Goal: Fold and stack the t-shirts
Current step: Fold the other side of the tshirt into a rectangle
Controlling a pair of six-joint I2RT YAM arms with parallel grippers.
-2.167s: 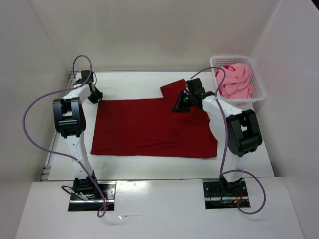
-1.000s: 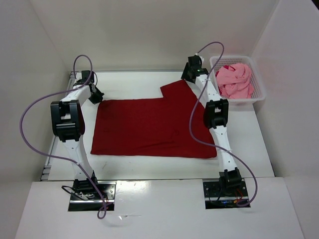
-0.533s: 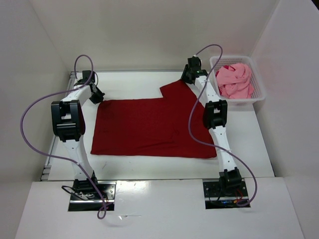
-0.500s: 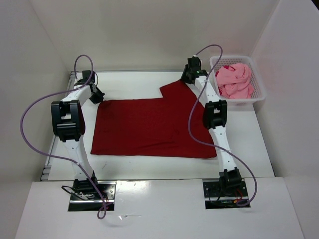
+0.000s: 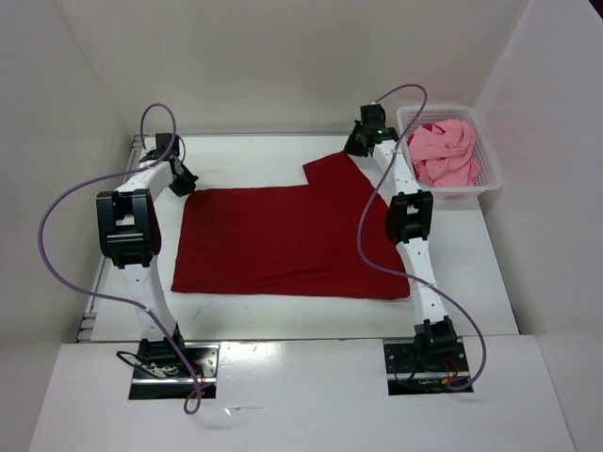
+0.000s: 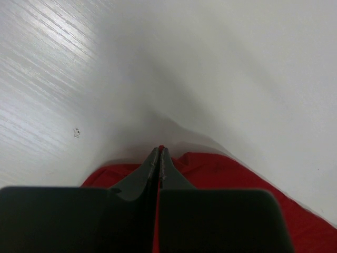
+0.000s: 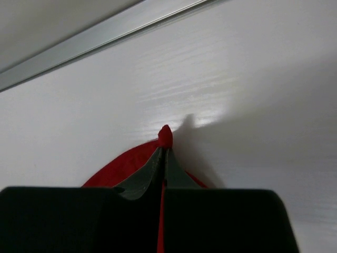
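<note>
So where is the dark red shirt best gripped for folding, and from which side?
The dark red shirt lies flat, so pinch its far corners, coming low from the near side; the left gripper and right gripper are shut there.

Mostly hidden behind left gripper and right gripper bodies — red shirt, cut off below.

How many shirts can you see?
2. A dark red shirt lies spread on the table; a pink shirt is bunched in the white basket at the far right. More may hide under the pink one.
</note>
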